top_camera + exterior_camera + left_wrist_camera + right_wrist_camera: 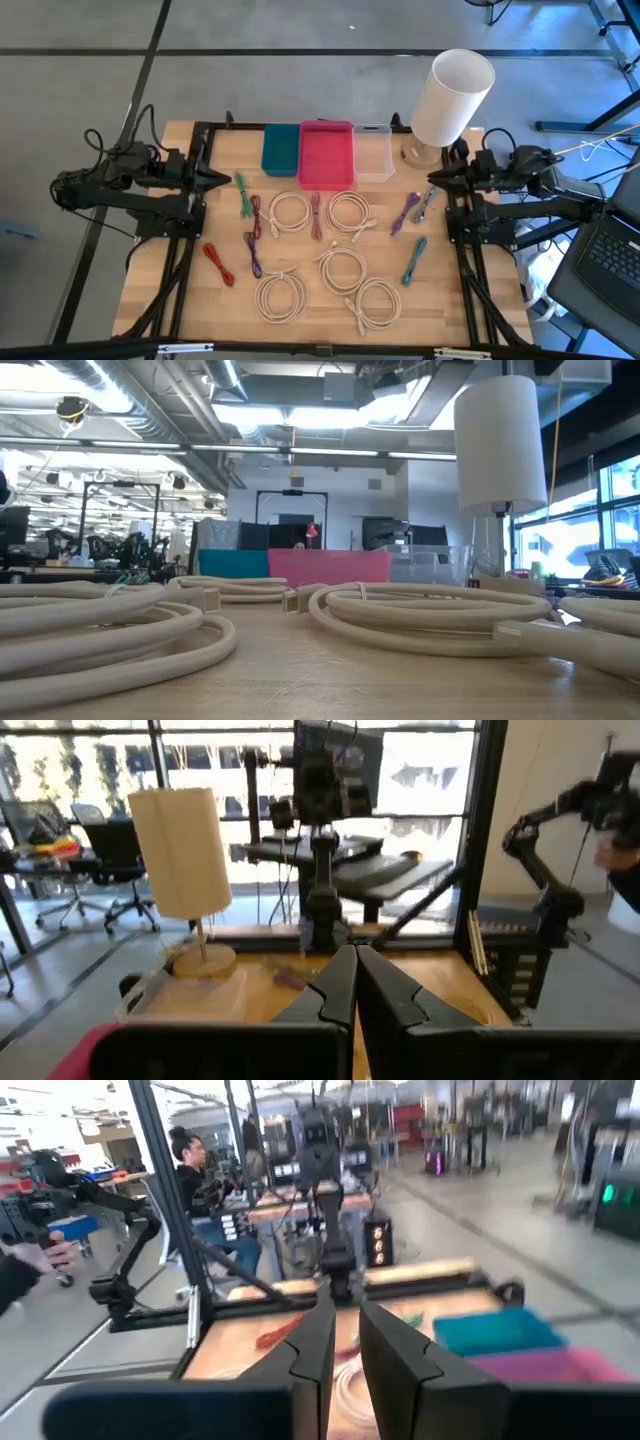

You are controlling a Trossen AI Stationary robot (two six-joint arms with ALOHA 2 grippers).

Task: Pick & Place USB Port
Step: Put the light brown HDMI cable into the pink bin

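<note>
1. Table [190, 300]: a wooden surface carrying all work items, seen from directly above in the high view.
2. Left hand [228, 180]: positioned at the 9 o'clock edge of the table, raised clear of the cables, fingers pressed fully together and holding nothing. In the left wrist view the two fingers [335, 990] meet along their length.
3. Right hand [432, 179]: positioned at the 3 o'clock edge of the table. In the right wrist view the fingers [318, 1342] stand a narrow gap apart with nothing between them.
4. Bins, in a row at 12 o'clock: teal bin [281, 149], pink bin [326, 155], clear bin [372, 152]. Each touches its neighbour.
5. White cylinder [452, 97]: stands on a round wooden base at the 1 o'clock corner, just beside the clear bin.
6. USB cables, task items, all lying on the table:
   - Five coiled white cables [343, 268] at the centre and toward 6 o'clock.
   - Green cable [242, 194] near the left hand.
   - Red cable [218, 262] toward 8 o'clock.
   - Purple cable [404, 213] and grey cable [424, 203] near the right hand.
   - Teal cable [414, 259] toward 4 o'clock.
</note>
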